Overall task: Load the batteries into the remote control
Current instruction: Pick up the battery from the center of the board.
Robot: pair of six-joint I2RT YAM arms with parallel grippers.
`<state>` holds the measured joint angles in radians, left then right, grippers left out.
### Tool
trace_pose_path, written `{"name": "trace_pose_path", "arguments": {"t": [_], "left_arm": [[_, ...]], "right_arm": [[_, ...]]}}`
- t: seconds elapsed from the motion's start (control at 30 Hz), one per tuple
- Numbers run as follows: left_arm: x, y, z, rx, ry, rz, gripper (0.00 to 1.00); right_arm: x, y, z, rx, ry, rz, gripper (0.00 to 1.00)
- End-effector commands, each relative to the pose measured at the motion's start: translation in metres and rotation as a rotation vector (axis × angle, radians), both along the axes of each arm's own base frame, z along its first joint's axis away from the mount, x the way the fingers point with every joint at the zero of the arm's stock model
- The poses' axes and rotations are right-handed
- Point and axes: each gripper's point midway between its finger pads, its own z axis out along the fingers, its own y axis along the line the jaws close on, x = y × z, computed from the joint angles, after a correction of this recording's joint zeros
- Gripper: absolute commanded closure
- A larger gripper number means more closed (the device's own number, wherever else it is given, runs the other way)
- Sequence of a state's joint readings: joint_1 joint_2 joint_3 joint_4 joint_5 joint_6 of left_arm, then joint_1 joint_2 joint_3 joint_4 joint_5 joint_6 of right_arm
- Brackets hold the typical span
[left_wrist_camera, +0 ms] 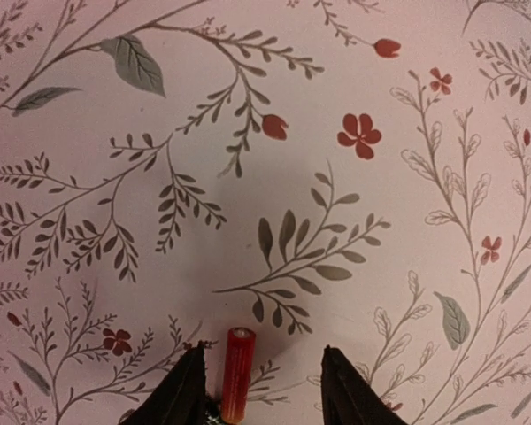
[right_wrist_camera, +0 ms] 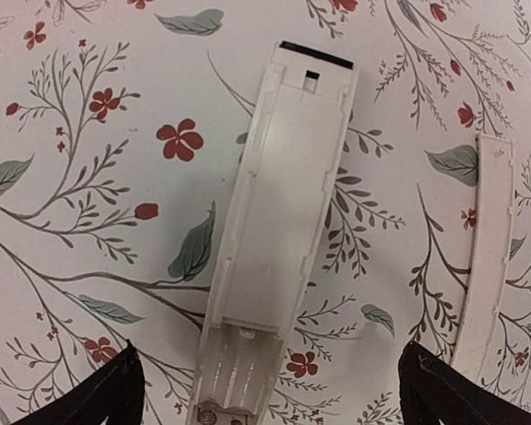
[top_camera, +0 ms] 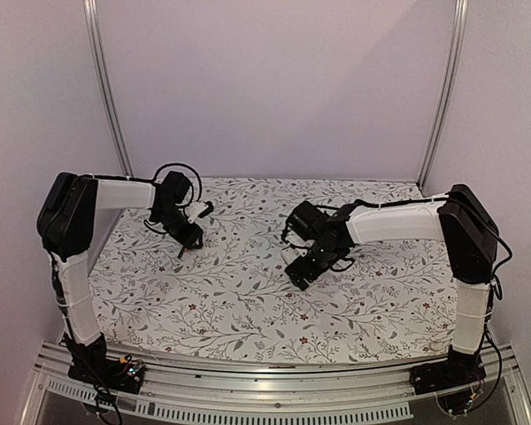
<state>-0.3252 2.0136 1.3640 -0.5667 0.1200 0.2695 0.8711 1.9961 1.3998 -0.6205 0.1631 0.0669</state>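
Batteries showed as a single cell: one battery, red along its visible length, sat at 6 o'clock in the left wrist view, between the fingers of the left gripper. The jaws stood wider than the cell, which sat close by the 9 o'clock finger with bare cloth toward the other; whether it touched that finger could not be told. It was probably light, stiff and smooth, apt to roll or slip, so a pinch across mid-barrel looked safest.

Under the right gripper, spread wide and holding nothing, the remote control lay open side up on the floral cloth. Its black patch was at the 12 o'clock end and its metal contacts at 6 o'clock. The cover strip lay apart at its 3 o'clock. The remote looked like a light, hollow shell with thin walls; gripping its long sides near mid-length, clear of the battery bay, seemed best
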Motion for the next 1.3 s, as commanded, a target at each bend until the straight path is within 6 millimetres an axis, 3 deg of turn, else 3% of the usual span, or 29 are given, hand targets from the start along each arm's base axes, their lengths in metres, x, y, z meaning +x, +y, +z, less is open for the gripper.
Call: {"name": "trace_pose_path", "arguments": {"t": [0.0,0.1,0.33,1.07,1.27], "left_arm": [[0.005,0.005,0.0,-0.003,0.005,0.013,0.56],[0.004,0.005,-0.004,-0.009,0.013,0.011,0.56],[0.006,0.013,-0.008,0.006,0.034,0.041,0.68],[0.006,0.013,-0.015,-0.007,0.079,0.044,0.7],[0.007,0.014,-0.016,-0.009,0.083,0.049,0.83]], "right_arm": [[-0.003,-0.001,-0.007,-0.016,0.008,0.011,0.01],[-0.002,-0.001,-0.006,-0.018,0.003,0.014,0.01],[-0.002,-0.001,-0.005,-0.02,0.001,0.02,0.01],[-0.002,-0.003,-0.001,-0.025,-0.007,0.025,0.01],[0.0,-0.003,0.004,-0.025,-0.019,0.018,0.01]]}}
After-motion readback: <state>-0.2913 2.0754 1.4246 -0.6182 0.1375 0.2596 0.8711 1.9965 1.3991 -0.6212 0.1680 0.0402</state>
